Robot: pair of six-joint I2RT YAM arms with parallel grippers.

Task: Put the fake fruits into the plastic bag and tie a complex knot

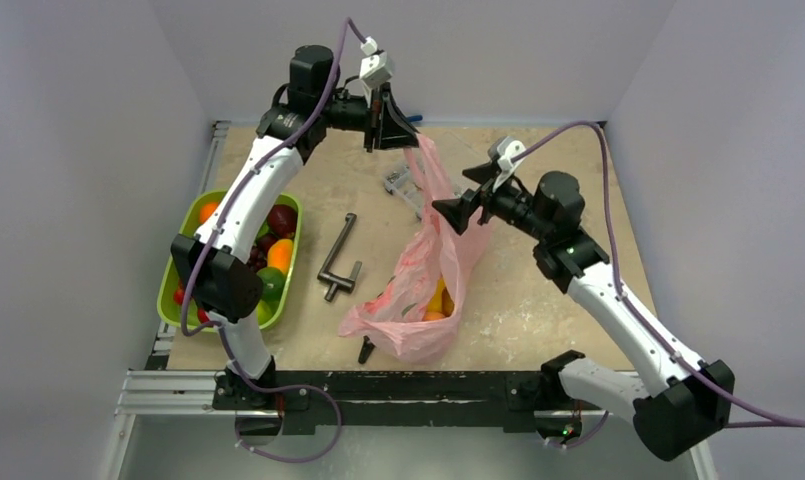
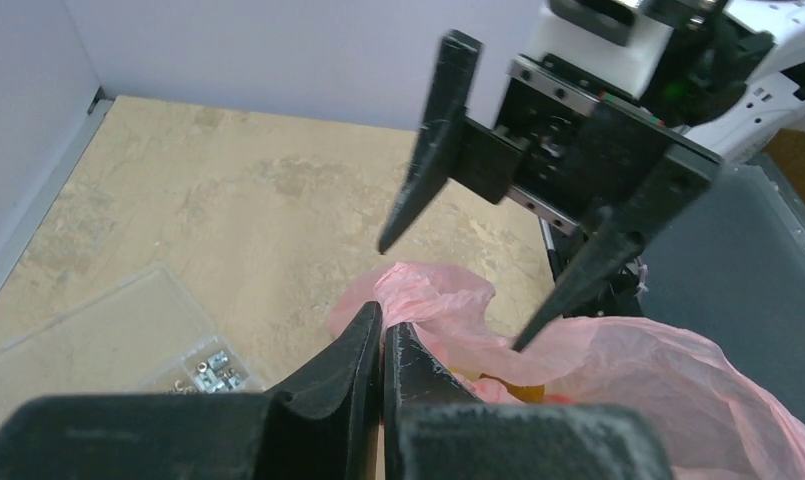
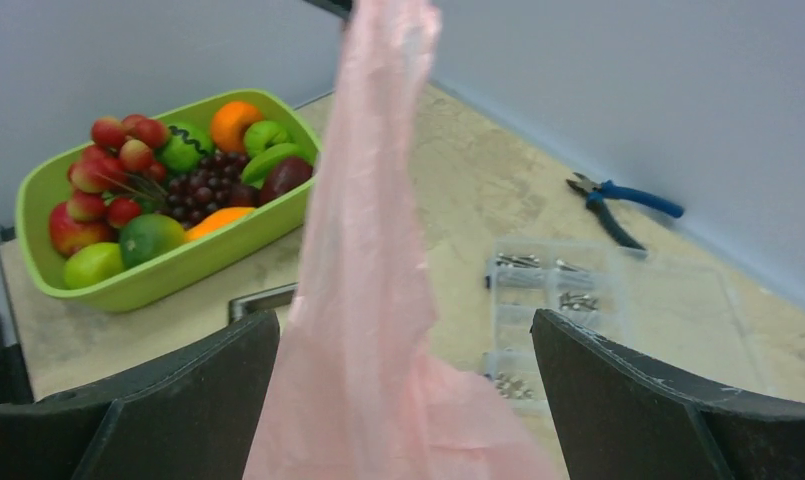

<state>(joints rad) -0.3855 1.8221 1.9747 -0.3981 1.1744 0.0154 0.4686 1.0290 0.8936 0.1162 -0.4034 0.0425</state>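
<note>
The left jaws are pinched shut on the top of the pink plastic bag (image 1: 418,285), whose bottom rests on the counter (image 1: 523,305). The right jaws gape wide, straddling its stretched neck. A few fake fruits (image 1: 437,300) lie inside.

Down on the tan, mottled table (image 1: 538,300), the lime-green tray (image 1: 166,290) sits at the left edge, heaped with fake fruits (image 3: 178,190). A black T-shaped tool (image 1: 338,262) lies mid-table. Just right of it, the plastic bag (image 1: 413,300) rests its bottom on the surface. Behind it there's a clear parts box (image 3: 578,300), and blue-handled pliers (image 3: 618,205) near the far wall.
</note>
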